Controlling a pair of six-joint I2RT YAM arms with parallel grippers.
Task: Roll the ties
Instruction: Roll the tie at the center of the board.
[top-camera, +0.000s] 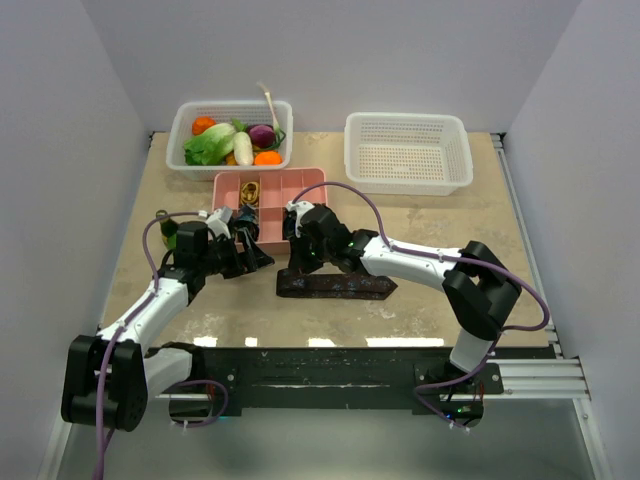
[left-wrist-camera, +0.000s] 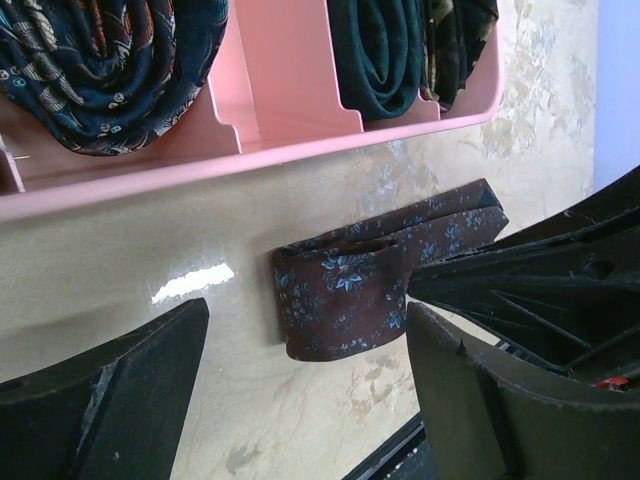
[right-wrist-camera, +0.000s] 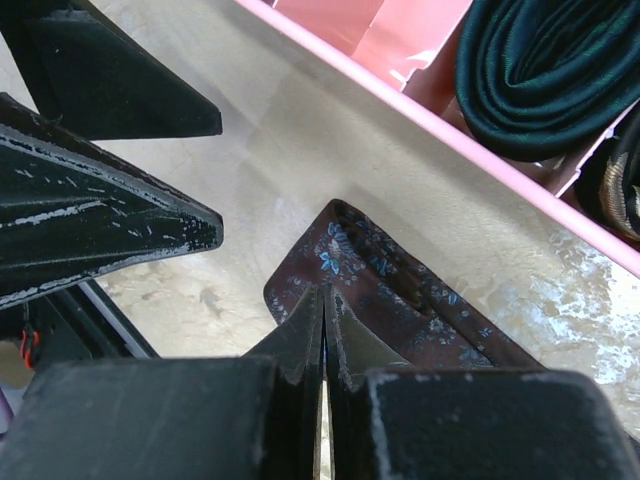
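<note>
Brownish-maroon floral fabric necktie (left-wrist-camera: 345, 295) lies flat on the beige table (top-camera: 450, 225), just beside the pink plastic compartment tray (left-wrist-camera: 280, 70).
I see its folded end between the spread fingers of the left gripper (left-wrist-camera: 305, 325). The right gripper (right-wrist-camera: 325, 300) has its fingers pressed together over the fabric. Dark rolled ties (left-wrist-camera: 375, 50) sit in the tray.

White arm links (top-camera: 150, 305) joined by black cylindrical joint housings (top-camera: 485, 290); purple cables (top-camera: 146, 245) trail back from each wrist. Matte black wedge-shaped gripper fingers (left-wrist-camera: 110, 400) carry pale scuffs and scratches along their edges.
</note>
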